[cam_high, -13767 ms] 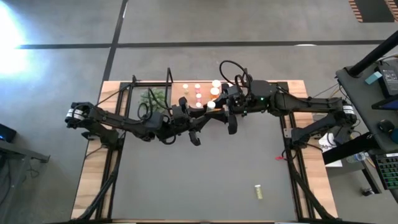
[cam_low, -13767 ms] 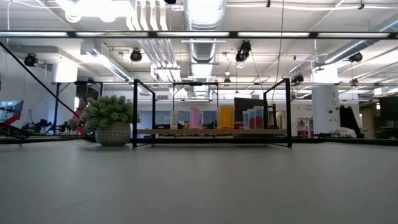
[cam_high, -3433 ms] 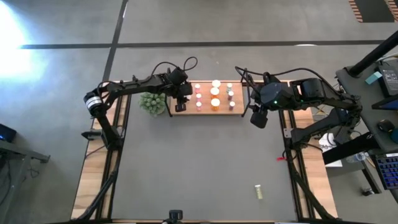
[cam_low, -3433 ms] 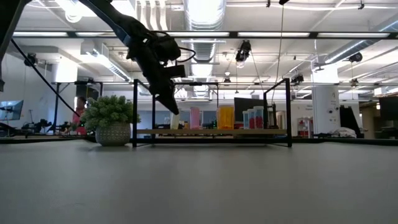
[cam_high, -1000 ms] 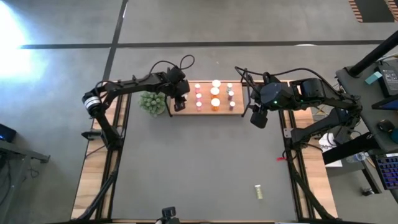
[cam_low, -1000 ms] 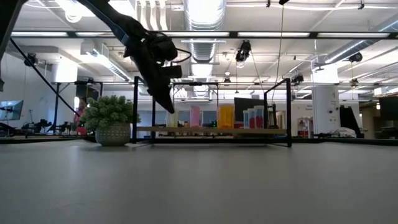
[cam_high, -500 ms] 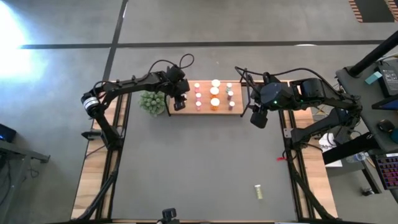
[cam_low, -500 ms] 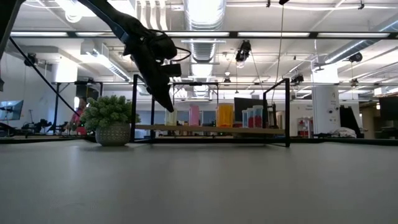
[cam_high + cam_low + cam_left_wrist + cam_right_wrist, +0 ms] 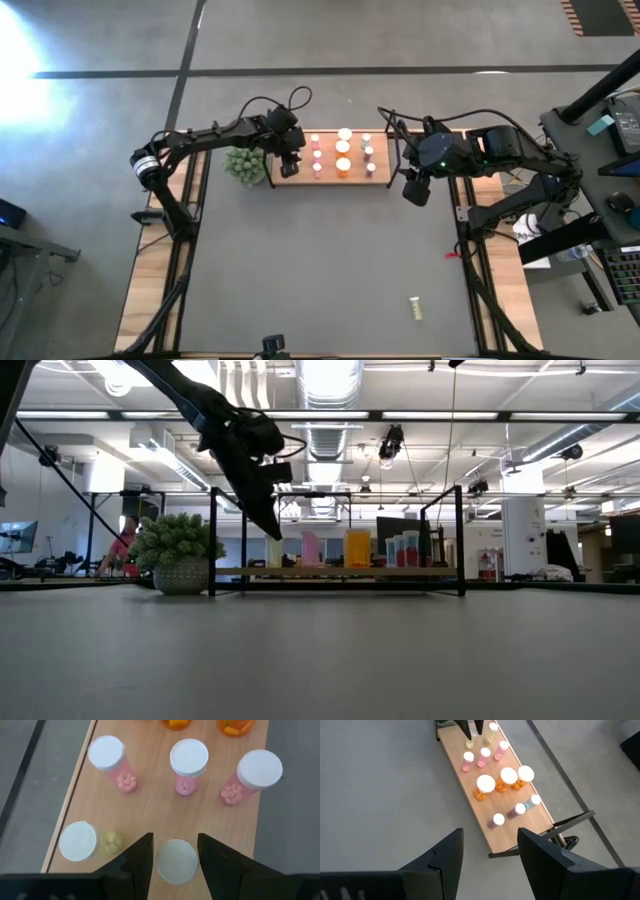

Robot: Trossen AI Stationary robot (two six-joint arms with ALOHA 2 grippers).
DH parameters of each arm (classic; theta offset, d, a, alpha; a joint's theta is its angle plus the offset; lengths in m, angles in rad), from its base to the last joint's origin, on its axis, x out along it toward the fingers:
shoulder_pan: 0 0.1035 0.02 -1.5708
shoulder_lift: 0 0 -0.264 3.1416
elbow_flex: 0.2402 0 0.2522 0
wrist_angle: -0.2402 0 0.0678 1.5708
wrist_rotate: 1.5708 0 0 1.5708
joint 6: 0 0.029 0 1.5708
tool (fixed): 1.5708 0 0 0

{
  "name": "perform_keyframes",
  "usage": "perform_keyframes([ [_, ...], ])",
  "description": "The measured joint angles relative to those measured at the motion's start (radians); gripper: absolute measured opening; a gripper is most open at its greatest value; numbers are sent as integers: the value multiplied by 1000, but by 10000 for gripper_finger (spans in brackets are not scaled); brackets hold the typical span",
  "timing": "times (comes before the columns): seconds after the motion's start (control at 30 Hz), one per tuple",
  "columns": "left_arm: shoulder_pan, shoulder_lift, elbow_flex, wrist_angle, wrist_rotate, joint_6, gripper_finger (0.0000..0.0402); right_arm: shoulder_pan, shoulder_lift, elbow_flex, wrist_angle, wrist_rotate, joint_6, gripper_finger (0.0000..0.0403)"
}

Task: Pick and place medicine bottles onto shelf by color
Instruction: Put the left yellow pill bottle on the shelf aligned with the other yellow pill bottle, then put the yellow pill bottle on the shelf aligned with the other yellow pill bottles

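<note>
The wooden shelf (image 9: 383, 177) lies at the table's far middle and carries several white-capped bottles: pink (image 9: 189, 766), orange (image 9: 343, 164) and others. My left gripper (image 9: 290, 164) hangs over the shelf's left end, shut on a yellow-green bottle (image 9: 273, 554) that stands on the board. Another yellow-green bottle (image 9: 80, 841) stands next to it. My right gripper (image 9: 411, 188) hovers off the shelf's right end, open and empty. One yellow-green bottle (image 9: 414, 307) lies on its side on the grey mat at the near right. My left gripper has the bottle's white cap (image 9: 175, 861) between its two fingers, one on either side. The fingers come from above, pointing down. The bottle stands upright with its base on the shelf board, near the board's left end, midway between its near and far edges.
A small green plant (image 9: 244, 163) in a pot stands just left of the shelf, close to my left arm. Black frame uprights (image 9: 210, 540) rise at both of the shelf's short ends. The dark grey mat (image 9: 320, 270) covers the table's middle. A person (image 9: 124, 546) shows far behind the plant.
The shelf with its bottles has slid a little toward the table's left edge. My left gripper has come down to the yellow-green bottle, which stays upright on the board. My right gripper has moved to the right and a little down.
</note>
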Motion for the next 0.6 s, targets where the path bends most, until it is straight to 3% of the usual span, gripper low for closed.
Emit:
perform_keyframes([
  [0.6, -23, -30, 48, 28, 12, -3, 137, 0, 0, 0, 0, 0, 0, 178],
])
